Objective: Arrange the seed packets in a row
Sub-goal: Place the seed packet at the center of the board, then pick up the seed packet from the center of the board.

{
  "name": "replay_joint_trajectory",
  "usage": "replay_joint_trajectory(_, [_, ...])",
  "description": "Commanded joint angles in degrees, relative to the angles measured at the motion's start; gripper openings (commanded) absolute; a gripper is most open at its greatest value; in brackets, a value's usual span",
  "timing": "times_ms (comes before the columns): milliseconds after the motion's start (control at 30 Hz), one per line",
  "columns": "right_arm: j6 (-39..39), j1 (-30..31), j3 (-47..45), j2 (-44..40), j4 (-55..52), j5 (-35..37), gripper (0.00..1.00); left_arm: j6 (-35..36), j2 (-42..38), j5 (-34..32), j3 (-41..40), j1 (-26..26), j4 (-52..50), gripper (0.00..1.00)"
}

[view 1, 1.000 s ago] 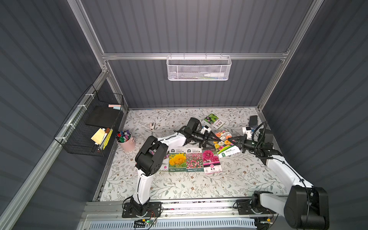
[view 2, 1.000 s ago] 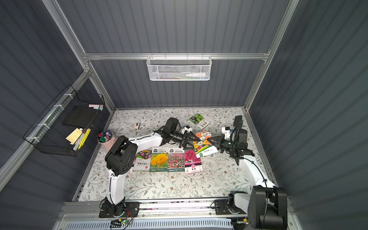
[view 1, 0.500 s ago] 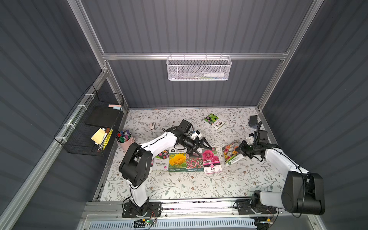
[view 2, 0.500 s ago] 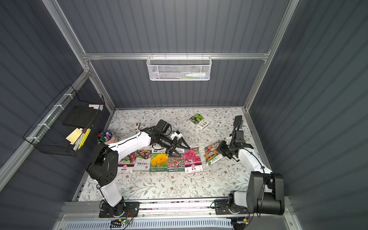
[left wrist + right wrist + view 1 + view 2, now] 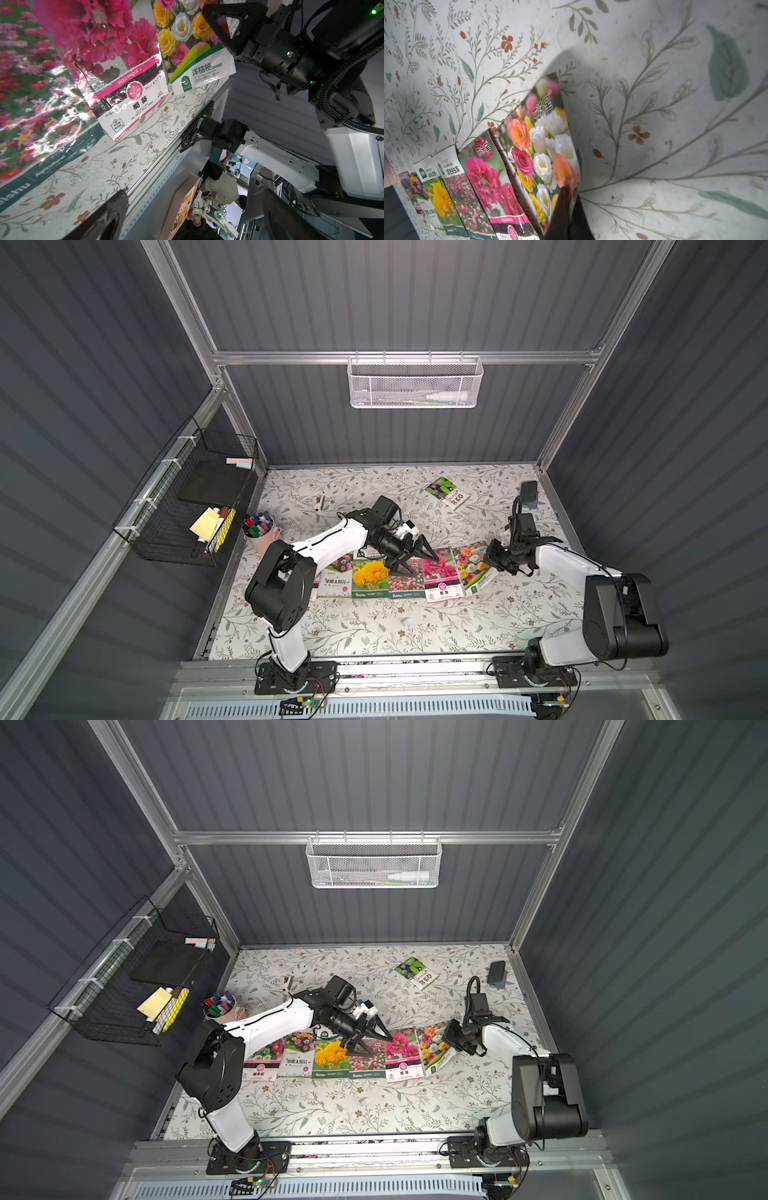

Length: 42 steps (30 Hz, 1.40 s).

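Five seed packets (image 5: 330, 1058) lay side by side across the middle of the counter (image 5: 374, 626), the left jaws spread wide and empty above them (over the pink-flowered ones). The right jaws were clamped on the edge of the mixed-flower packet (image 5: 542, 158), tilted at the row's right end just beside the magenta packet (image 5: 441, 576). A green-leaved packet (image 5: 448, 492) lay well apart, near the counter's rear edge.

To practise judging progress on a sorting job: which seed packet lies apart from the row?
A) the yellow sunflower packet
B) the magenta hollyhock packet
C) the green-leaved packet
C: the green-leaved packet lies alone toward the back wall, while the yellow sunflower packet and the magenta hollyhock packet lie in the row.
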Motion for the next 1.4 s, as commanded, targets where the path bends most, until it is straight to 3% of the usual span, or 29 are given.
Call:
replay_joint_trajectory(0, [1.4, 0.2, -0.3, 0.7, 0.8, 4.1, 0.0, 2.7, -2.7, -0.5, -0.8, 0.0, -2.5, 0.99])
replay_joint_trajectory(33, [1.6, 0.2, -0.4, 0.8, 0.8, 3.9, 0.0, 3.2, -2.9, -0.6, -0.8, 0.0, -3.1, 0.99])
replay_joint_trajectory(67, [1.6, 0.3, -0.4, 0.9, 0.8, 3.8, 0.06, 3.8, -3.1, -0.7, -0.8, 0.0, -3.5, 0.99])
replay_joint_trajectory(200, [2.3, 0.6, -0.4, 0.3, -0.5, 5.2, 0.5, 4.8, -3.1, -1.0, -0.3, 0.0, -4.6, 1.0])
replay_joint_trajectory(500, [3.2, 0.7, 1.2, -5.5, -8.3, 12.8, 0.81, 5.2, -1.4, -2.2, 1.7, 0.0, -6.5, 0.99])
replay_joint_trajectory(633, [3.1, 0.7, 4.2, -4.3, -6.6, 12.2, 0.89, 7.3, 1.9, -6.7, 7.4, 0.0, -12.2, 0.99])
replay_joint_trajectory(733, [3.6, 0.6, 9.5, 1.3, -5.9, 9.3, 0.96, 5.7, 5.8, -11.7, 11.4, 0.1, -10.5, 0.99])
replay_joint_trajectory(833, [4.8, 0.6, 17.2, 9.1, -5.9, 7.5, 0.99, 4.1, 11.4, -17.5, 16.7, 0.2, -7.6, 0.99])
replay_joint_trajectory(967, [5.3, 0.2, 29.8, 19.8, -5.8, 3.9, 0.99, 5.5, 21.8, -22.5, 30.3, 0.9, -11.7, 0.99])
replay_joint_trajectory(1100, [4.7, -0.4, 44.1, 29.6, -7.0, 3.3, 0.99, 10.4, 29.7, -28.1, 41.1, 1.1, -14.2, 1.0])
replay_joint_trajectory(1233, [4.8, -2.0, 57.8, 39.5, -10.1, -0.9, 0.99, 11.1, 35.5, -34.4, 46.1, 2.1, -9.1, 0.99])
replay_joint_trajectory(1367, [5.1, -2.2, 70.8, 48.9, -14.8, -5.4, 0.99, 10.6, 38.8, -41.5, 44.2, 2.7, 3.3, 1.0])
